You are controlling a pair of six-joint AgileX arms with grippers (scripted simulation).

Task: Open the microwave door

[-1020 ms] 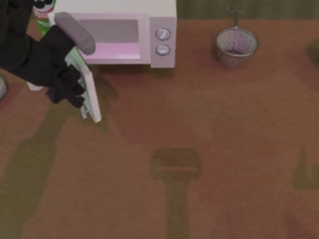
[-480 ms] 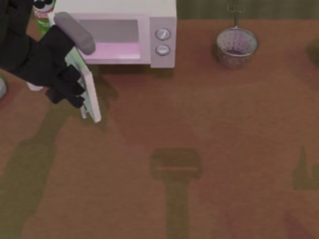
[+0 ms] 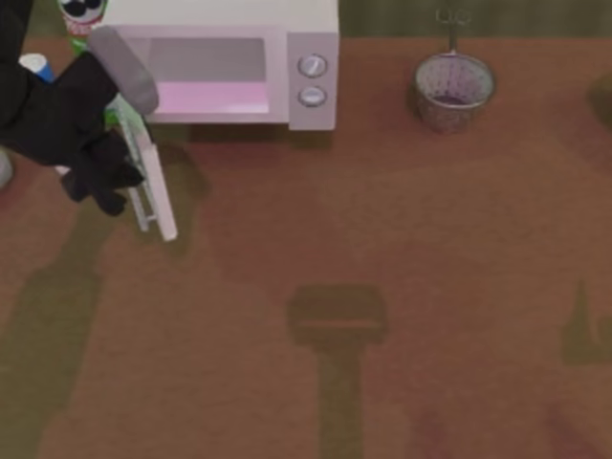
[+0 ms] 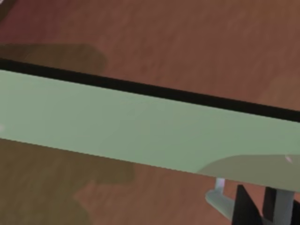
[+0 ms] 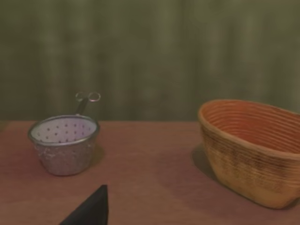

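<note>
White microwave (image 3: 229, 57), cavity pink; microwave door (image 3: 153, 182) swung wide from its left edge, handle clamped by left gripper (image 3: 120, 186). Right gripper unseen.

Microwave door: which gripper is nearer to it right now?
Left. The left gripper is right at the microwave door, beside its swung-out outer end at the table's left. The right gripper is outside the top view, well away from the door.
</note>
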